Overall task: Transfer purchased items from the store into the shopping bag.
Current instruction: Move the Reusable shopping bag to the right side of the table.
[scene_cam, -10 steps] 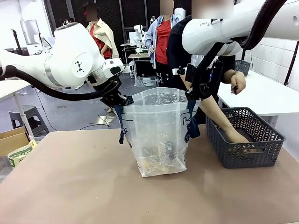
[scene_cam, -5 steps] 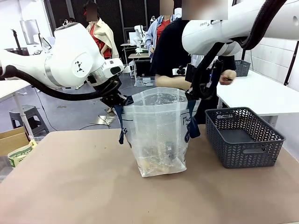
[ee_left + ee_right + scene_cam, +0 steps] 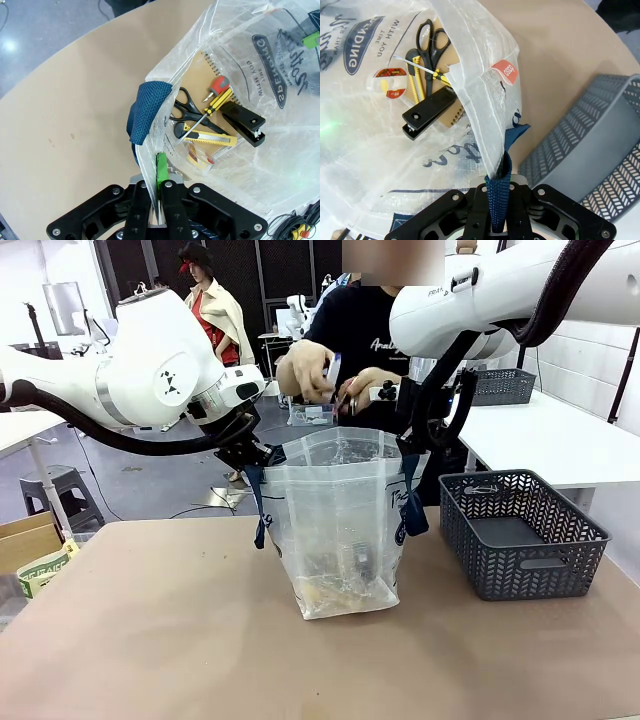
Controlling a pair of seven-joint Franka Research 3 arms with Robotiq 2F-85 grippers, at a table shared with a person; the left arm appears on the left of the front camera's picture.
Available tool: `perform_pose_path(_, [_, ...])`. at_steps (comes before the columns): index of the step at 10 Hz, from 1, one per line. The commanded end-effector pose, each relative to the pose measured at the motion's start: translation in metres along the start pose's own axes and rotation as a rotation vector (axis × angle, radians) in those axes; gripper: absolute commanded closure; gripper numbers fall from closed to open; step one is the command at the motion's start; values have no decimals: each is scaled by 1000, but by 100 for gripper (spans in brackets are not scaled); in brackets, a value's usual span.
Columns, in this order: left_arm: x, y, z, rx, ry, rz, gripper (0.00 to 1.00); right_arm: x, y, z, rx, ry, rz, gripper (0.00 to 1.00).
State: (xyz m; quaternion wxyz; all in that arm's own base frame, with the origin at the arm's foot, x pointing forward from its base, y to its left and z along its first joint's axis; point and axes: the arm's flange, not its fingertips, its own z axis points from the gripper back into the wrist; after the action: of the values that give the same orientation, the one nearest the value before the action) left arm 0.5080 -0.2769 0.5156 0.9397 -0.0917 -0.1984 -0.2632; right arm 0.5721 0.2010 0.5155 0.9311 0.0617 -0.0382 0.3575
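Observation:
The translucent shopping bag (image 3: 340, 525) stands upright mid-table, held wide at the mouth. My left gripper (image 3: 262, 457) is shut on its left rim beside the navy handle (image 3: 147, 107); the green pad pinches the plastic (image 3: 160, 172). On the other side, my right gripper (image 3: 412, 440) is shut on the navy strap (image 3: 499, 192). Inside the bag lie scissors (image 3: 186, 106), a screwdriver (image 3: 212, 101), a black stapler (image 3: 243, 123), a yellow utility knife (image 3: 207, 140), tape (image 3: 389, 82) and a brown notebook (image 3: 197, 67). The person's hands (image 3: 325, 375) hold a small item above the bag's mouth.
The dark grey lattice basket (image 3: 522, 532) sits on the table to the right of the bag, with nothing showing inside it. A cardboard box (image 3: 30, 550) stands off the table's left edge. A white table with another basket (image 3: 500, 385) is behind at the right.
The person's hand came up out of the grey basket with an item and now both hands are over the bag's mouth. Both grippers kept their hold.

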Motion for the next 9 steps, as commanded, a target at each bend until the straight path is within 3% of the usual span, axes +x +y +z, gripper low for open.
perform_pose_path(1, [0,1,0,8,-1,5,100,-1,-1,0,0,0,-4,100])
perform_pose_path(9, [0,1,0,8,-1,5,100,-1,-1,0,0,0,-4,100])
